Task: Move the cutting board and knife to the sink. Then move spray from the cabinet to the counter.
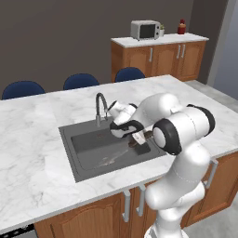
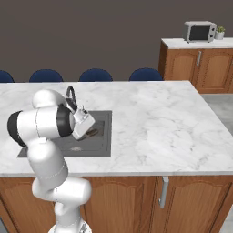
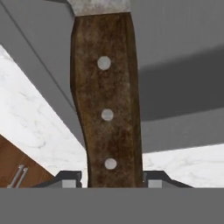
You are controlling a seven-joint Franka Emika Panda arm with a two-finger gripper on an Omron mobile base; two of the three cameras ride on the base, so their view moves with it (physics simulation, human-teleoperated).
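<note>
Dark brown wood with three silver rivets: that is the knife [image 3: 107, 113] handle, seen from the hand, and the two finger tips [image 3: 68, 179] sit tight against either side of it, so the gripper [image 1: 139, 139] is pinching the knife. From the left base view the hand hangs low over the grey sink [image 1: 79, 139], near its right wall, with the handle end at the fingers and the pale blade slanting down toward the basin floor. The tall faucet [image 1: 99, 107] stands just behind the hand. I cannot make out the cutting board in the basin from here.

The step in hand looks like setting the knife down in the sink. To do it well I would lower until the blade lies flat on the basin floor, keep clear of the faucet and the sink wall, then spread the fingers and lift straight up so the handle is not dragged. The marble counter [image 1: 42, 121] around the sink leaves plenty of room to retreat.
</note>
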